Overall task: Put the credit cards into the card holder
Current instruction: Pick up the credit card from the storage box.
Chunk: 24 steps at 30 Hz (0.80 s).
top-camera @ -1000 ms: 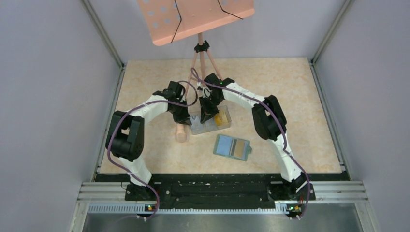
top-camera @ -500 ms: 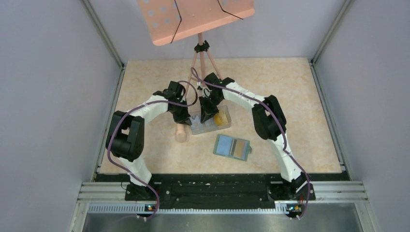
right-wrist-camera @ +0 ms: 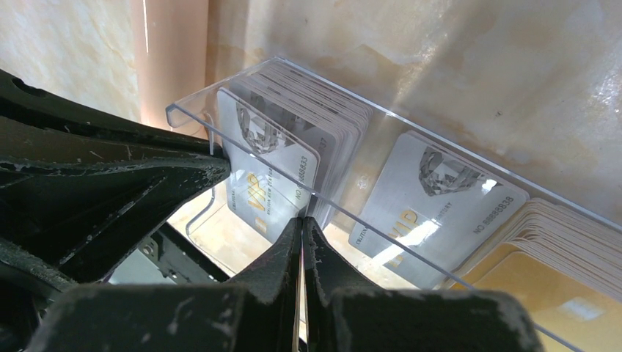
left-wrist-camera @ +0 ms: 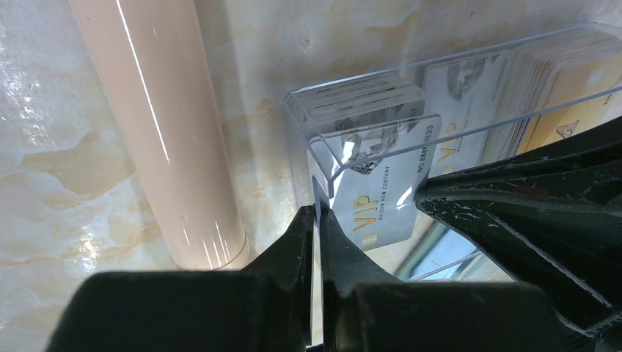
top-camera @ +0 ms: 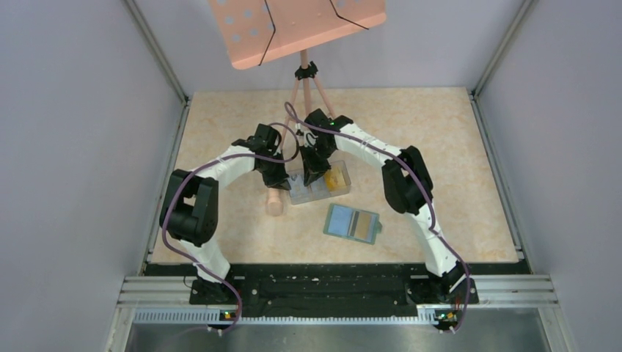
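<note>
The end wall of the clear rectangular plastic box (left-wrist-camera: 381,76) is clamped by the left gripper (left-wrist-camera: 317,214). A white-grey plastic credit card (right-wrist-camera: 268,172) marked VIP is pinched by its edge in the right gripper (right-wrist-camera: 302,221), tilted at that box's end. The flat sage-green card holder (top-camera: 353,224) is laid open on the beige marbled table (top-camera: 455,147), near the box, untouched.
</note>
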Each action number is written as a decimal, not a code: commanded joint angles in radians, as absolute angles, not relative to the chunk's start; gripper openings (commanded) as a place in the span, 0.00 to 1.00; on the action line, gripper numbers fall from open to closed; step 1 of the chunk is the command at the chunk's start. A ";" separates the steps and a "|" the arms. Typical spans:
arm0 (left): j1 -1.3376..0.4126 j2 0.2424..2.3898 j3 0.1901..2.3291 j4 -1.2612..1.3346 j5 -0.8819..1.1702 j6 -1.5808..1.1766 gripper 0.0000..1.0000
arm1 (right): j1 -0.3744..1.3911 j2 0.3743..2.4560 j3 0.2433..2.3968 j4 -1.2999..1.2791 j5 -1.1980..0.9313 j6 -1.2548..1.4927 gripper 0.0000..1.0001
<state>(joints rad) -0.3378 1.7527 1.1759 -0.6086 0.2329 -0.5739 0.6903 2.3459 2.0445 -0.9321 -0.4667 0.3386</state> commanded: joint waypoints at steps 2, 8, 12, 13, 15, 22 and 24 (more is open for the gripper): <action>-0.382 1.758 1.143 -0.565 0.286 -0.583 0.00 | 0.724 2.292 2.089 -0.913 -0.527 0.345 0.00; -0.383 1.758 1.141 -0.564 0.292 -0.580 0.00 | 0.724 2.235 1.976 -0.754 -0.653 0.440 0.02; -0.383 1.759 1.140 -0.565 0.294 -0.575 0.00 | 0.717 2.222 1.921 -0.673 -0.723 0.493 0.09; -0.383 1.759 1.141 -0.565 0.296 -0.574 0.00 | 0.715 2.217 1.909 -0.656 -0.733 0.504 0.11; -0.383 1.762 1.142 -0.567 0.297 -0.571 0.00 | 0.709 2.205 1.885 -0.621 -0.747 0.523 0.14; -0.383 1.763 1.153 -0.577 0.297 -0.558 0.00 | 0.704 2.219 1.839 -0.568 -0.762 0.546 0.21; -0.382 1.764 1.157 -0.585 0.296 -0.553 0.00 | 0.705 2.230 1.843 -0.581 -0.747 0.539 0.21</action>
<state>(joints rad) -0.3523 1.7477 1.1687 -0.5926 0.2390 -0.5732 0.6872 2.2368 1.8431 -0.6312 -0.7086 0.5255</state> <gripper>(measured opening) 0.055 0.209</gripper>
